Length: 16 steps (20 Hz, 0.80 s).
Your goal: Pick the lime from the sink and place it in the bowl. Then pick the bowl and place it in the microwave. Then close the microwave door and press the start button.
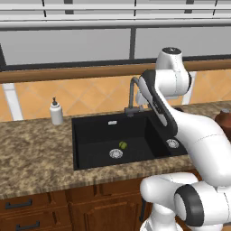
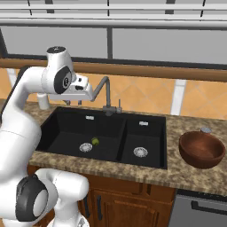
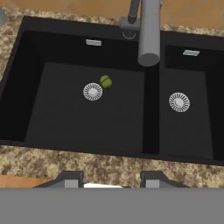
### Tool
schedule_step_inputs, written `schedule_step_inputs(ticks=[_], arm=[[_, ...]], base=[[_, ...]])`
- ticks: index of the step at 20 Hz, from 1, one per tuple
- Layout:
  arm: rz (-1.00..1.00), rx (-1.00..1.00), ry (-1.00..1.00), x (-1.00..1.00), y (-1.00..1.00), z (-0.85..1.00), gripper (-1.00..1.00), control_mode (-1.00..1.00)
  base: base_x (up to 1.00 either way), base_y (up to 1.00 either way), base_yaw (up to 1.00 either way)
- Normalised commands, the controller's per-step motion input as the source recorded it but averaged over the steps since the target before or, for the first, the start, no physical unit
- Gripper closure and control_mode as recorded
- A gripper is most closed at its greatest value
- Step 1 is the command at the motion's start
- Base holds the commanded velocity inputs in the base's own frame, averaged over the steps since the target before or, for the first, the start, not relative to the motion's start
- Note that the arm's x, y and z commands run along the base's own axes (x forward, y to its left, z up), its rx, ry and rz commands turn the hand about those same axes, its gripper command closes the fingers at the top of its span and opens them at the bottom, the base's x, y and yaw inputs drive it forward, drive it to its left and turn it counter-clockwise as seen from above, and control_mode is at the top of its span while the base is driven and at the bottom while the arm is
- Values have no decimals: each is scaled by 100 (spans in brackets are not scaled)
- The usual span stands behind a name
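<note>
**Lime on floor of left basin, gripper high above the sink**

The lime [image 3: 105, 81] lies on the bottom of the left basin of the sink [image 3: 26, 87], just beside the round steel drain [image 3: 92, 92] and on the side of it nearer the faucet. From the left base camera the lime [image 1: 122, 145] sits up and to the right of that drain [image 1: 116, 153]; from the right base camera it [image 2: 95, 141] sits just right of it. Whether lime and drain ring touch cannot be told. The right basin holds its own drain [image 3: 179, 102].

The gripper [image 3: 111, 180] hangs well above the sink, over the granite counter [image 3: 109, 166] at the front rim, looking down into the basins. The lime is well apart from it, ahead of and far below the fingertips [image 3: 70, 178], slightly left of the gap between them. The fingers stand spread, with nothing between them.

The grey faucet [image 3: 148, 30] rises from the back rim, and its spout reaches out over the divider between the basins.

Farther out, a brown bowl [image 2: 201, 149] stands on the counter to the right of the sink, well apart from the lime. A white soap bottle [image 1: 56, 112] stands on the counter at the sink's back left corner.
</note>
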Motion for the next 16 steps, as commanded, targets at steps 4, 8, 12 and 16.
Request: schedule_step_inputs(ticks=[4, 8, 12, 16], arm=[[0, 0, -1, -19, 0, 0, -100, -100], [-2, -4, 0, -20, 46, -54, -100, -100], [-21, -7, 0, 24, 79, -76, -100, -100], [-22, -2, 13, 37, 20, -53, -100, -100]], base=[[0, 0, 0], [0, 0, 0], [0, 0, 0], [0, 0, 0]])
